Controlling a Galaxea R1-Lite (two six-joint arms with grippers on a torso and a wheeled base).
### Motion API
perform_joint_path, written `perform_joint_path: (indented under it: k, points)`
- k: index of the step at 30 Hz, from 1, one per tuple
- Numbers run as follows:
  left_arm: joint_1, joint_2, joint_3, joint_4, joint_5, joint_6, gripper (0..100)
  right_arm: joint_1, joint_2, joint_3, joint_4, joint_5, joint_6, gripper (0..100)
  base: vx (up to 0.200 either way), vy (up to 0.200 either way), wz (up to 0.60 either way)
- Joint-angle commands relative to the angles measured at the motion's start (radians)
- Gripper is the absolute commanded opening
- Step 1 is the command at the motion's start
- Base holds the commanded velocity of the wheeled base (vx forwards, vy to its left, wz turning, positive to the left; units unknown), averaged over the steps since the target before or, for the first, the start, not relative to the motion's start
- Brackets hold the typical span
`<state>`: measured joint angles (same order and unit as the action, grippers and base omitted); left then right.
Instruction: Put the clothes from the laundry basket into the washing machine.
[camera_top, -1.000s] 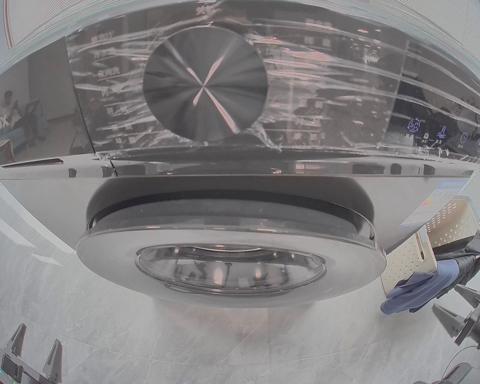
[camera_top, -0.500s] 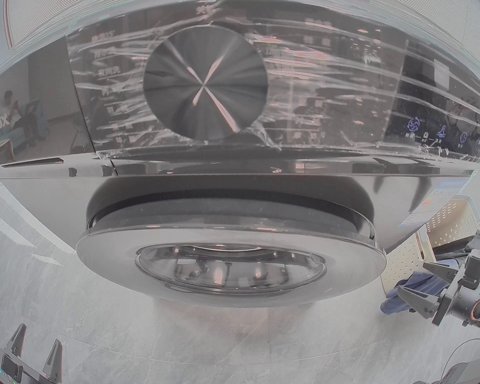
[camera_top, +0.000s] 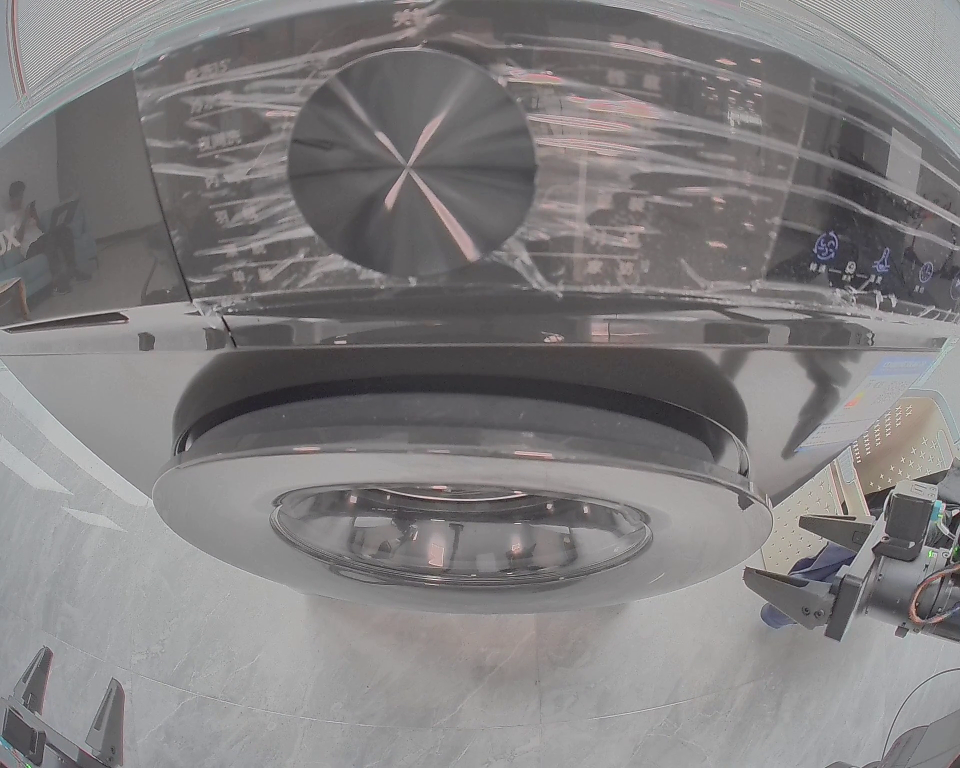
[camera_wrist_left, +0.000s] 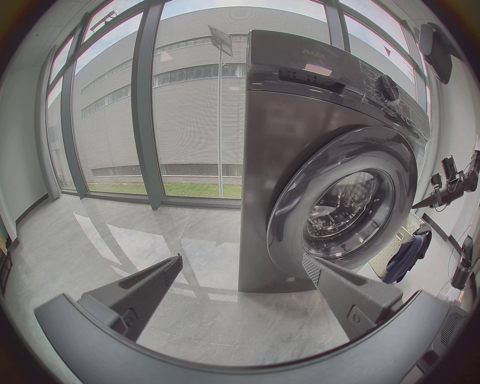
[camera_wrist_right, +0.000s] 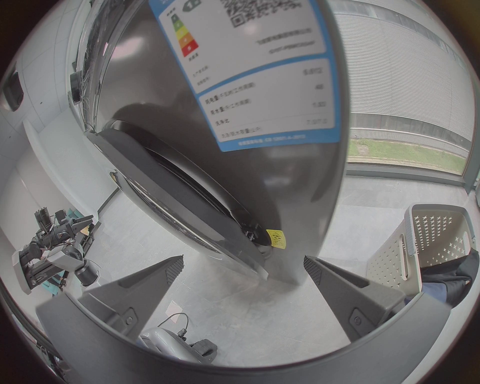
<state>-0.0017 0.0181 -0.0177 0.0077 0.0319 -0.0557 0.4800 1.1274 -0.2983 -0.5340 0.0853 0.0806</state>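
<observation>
1. The right fingers (camera_top: 795, 592) (camera_wrist_right: 145, 287) are spread wide with nothing between them. They hang above the floor (camera_top: 450, 680) just off the right end of the washing machine's door (camera_top: 460, 530).
2. A second ago they sat at the right edge of the head view and to the right of the blue garment (camera_top: 822, 562) (camera_wrist_left: 406, 256). They have since swung toward the door, and now partly cover that garment.
3. The left fingers (camera_top: 105, 710) (camera_wrist_left: 145, 285) are also parted and empty. They are low over the floor, well off to the left of the door, and have not shifted.
4. The blue garment hangs over the rim of the laundry basket (camera_top: 905, 440) (camera_wrist_right: 435, 235), where it hung before. A dark garment (camera_wrist_right: 452, 274) lies in the basket next to it.
5. The basket stands on the floor just beside the right front corner of the washing machine (camera_wrist_left: 280, 150).
6. The round door is ajar, as earlier, with a gap between it and the machine.
7. Tall windows (camera_wrist_left: 190, 100) stand behind the machine.
</observation>
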Motion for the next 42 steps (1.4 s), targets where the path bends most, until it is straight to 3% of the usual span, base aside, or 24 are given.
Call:
perform_joint_path:
  k: [1,6,16,28,37,42]
  points:
    - [0.0,-0.018,0.015,0.0,0.0,-0.001,100,0.028,0.089,-0.016,-0.047,0.001,0.005,100,0.0,0.0,0.0]
    - [0.0,-0.018,0.015,0.0,0.0,-0.001,100,0.046,0.173,-0.053,-0.142,0.001,0.031,100,0.0,0.0,0.0]
    - [0.0,-0.018,0.015,0.0,0.0,-0.001,100,0.094,0.285,-0.097,-0.247,0.002,0.025,100,0.0,0.0,0.0]
    - [0.0,-0.018,0.015,0.0,0.0,-0.001,100,0.121,0.18,0.054,-0.256,0.031,0.025,100,0.0,0.0,0.0]
    - [0.0,-0.018,0.015,0.0,0.0,-0.001,100,0.123,0.247,0.004,-0.271,0.024,0.031,100,-0.133,0.0,0.0]
    - [0.0,-0.018,0.015,0.002,0.0,-0.001,100,0.163,0.252,0.028,-0.268,0.028,0.037,100,0.0,0.0,0.0]
